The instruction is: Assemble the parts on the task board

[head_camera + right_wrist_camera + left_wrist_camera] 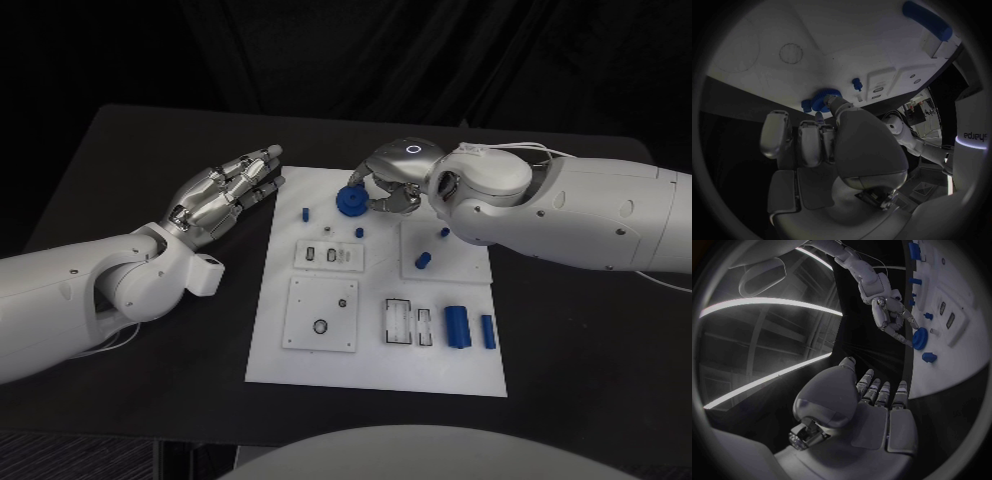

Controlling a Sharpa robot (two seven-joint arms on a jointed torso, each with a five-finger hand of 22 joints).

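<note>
Right hand (392, 180) fingers pinch the blue disc (351, 199) at the far edge of the task board (378, 375). Left hand (224, 195) beside the board, fingers extended close together, holding nothing. I'd keep the disc level and align it before pressing down.

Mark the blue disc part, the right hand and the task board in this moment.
blue disc part (349, 199), head view, its round face.
right hand (392, 180), head view, middle of the hand.
task board (447, 370), head view, bare near corner area.
</note>
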